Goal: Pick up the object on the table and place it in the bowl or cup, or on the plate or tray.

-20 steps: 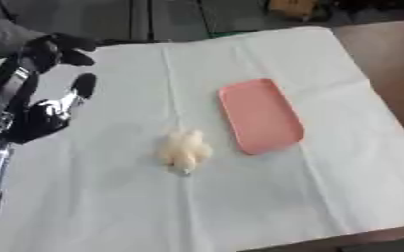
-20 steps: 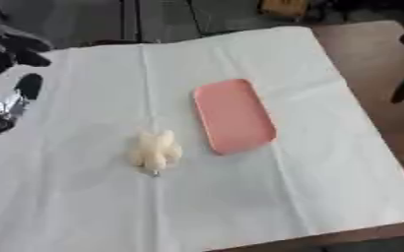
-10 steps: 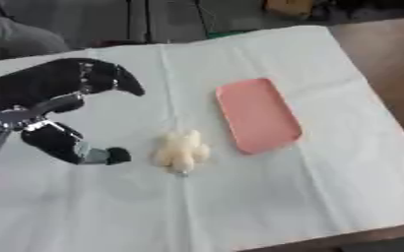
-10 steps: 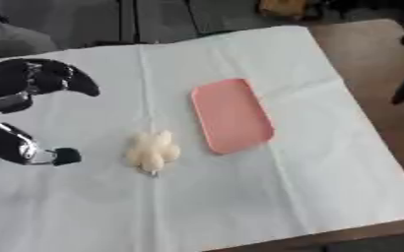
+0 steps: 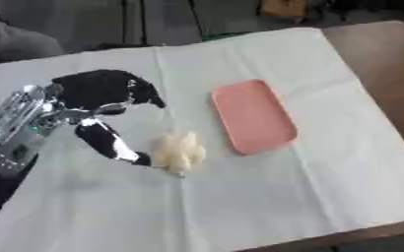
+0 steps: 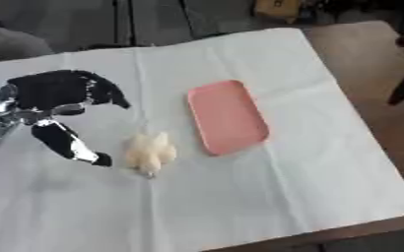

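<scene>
We are working with our left robot hand (image 5: 98, 106), which is reaching in from the left side with its fingers (image 5: 145, 93) spread apart and arched above, and its thumb (image 5: 119, 145) stretching down toward the tabletop (image 5: 266, 197). The robot hand is gripping nothing. The thumb tip is sitting just beside the left edge of the pale, lumpy object (image 5: 179, 153), possibly touching it; we cannot tell for certain. The fingers are hanging over the cloth to the upper left of the object, not yet around it.

The pale object is lying on the white cloth near the middle of the tabletop, with a small greyish bit showing at its lower end. Just to its right, apart from it, the pink tray (image 5: 252, 116) is lying flat and bare, its long side running away from us.

Our right robot hand is not showing in either view, apart from a dark shape at the right edge of the right eye view that we cannot identify.

We judge that we are in the approach step, right at the point of grasping. The next move is calling for bringing the fingers over and down onto the object's far side so they and the thumb are enclosing it, then lifting and carrying it rightward to the tray.
</scene>
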Robot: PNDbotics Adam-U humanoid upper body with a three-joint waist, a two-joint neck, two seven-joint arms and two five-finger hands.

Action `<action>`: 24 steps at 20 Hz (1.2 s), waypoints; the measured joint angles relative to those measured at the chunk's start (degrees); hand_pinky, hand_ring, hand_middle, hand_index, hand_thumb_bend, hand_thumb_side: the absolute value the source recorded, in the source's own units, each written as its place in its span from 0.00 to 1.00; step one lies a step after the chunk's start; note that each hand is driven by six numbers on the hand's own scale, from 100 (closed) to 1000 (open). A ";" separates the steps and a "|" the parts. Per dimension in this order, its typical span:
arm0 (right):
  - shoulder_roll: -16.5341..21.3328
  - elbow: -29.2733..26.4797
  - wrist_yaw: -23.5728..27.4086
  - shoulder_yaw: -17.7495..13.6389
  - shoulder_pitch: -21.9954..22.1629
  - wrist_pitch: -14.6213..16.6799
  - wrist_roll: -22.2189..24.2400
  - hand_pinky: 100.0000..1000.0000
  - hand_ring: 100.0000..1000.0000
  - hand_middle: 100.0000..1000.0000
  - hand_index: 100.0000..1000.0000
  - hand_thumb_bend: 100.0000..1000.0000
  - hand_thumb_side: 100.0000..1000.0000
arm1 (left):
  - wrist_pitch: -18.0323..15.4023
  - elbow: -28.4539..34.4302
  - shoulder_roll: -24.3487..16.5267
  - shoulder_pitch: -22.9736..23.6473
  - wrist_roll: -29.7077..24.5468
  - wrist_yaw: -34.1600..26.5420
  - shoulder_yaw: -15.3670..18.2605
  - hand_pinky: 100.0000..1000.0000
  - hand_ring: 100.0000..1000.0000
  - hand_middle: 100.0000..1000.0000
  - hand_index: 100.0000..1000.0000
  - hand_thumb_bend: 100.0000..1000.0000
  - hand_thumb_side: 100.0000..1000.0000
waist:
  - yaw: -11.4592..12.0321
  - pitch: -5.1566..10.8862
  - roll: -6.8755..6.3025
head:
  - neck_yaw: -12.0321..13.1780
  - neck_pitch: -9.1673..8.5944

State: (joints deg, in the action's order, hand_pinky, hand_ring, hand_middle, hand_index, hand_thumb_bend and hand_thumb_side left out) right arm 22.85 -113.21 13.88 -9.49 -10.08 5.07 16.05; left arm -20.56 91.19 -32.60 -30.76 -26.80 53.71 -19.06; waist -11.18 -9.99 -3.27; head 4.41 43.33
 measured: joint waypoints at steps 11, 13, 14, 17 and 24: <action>0.00 0.00 0.06 0.02 0.00 -0.06 0.07 0.31 0.32 0.72 0.65 0.00 0.67 | -3.03 -10.44 4.02 -1.23 4.21 4.69 -1.31 0.84 0.82 0.74 0.86 0.60 0.72 | -0.09 0.03 0.09 | -0.05 -0.01; 0.00 0.00 0.07 0.02 0.00 -0.05 0.08 0.31 0.32 0.72 0.65 0.00 0.67 | -3.97 -10.76 4.28 -1.51 4.76 4.10 -1.61 0.84 0.82 0.75 0.86 0.61 0.71 | -0.11 0.03 0.19 | -0.05 -0.01; 0.00 0.00 0.07 0.03 0.00 -0.05 0.08 0.31 0.32 0.72 0.65 0.00 0.67 | -4.45 -10.76 4.42 -1.57 4.94 3.83 -1.77 0.84 0.82 0.75 0.86 0.61 0.70 | -0.11 0.03 0.21 | -0.05 -0.01; 0.00 0.00 0.08 0.03 0.00 -0.04 0.09 0.31 0.32 0.72 0.65 0.00 0.67 | -5.58 -10.69 4.47 -1.76 5.18 3.44 -2.31 0.84 0.82 0.75 0.86 0.61 0.70 | -0.12 0.03 0.22 | -0.02 -0.01; 0.00 0.00 0.10 0.03 0.00 0.06 0.19 0.31 0.32 0.72 0.65 0.00 0.67 | -6.96 -10.73 5.03 -2.07 4.44 3.26 -3.18 0.84 0.82 0.76 0.87 0.60 0.68 | -0.14 0.03 0.38 | -0.01 -0.01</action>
State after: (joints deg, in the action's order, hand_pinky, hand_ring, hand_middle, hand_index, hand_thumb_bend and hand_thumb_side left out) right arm 22.85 -113.21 13.98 -9.46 -10.09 5.13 16.24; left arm -27.53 80.46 -27.57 -32.83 -22.37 56.97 -22.25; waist -11.32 -9.96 -2.89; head 4.40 43.32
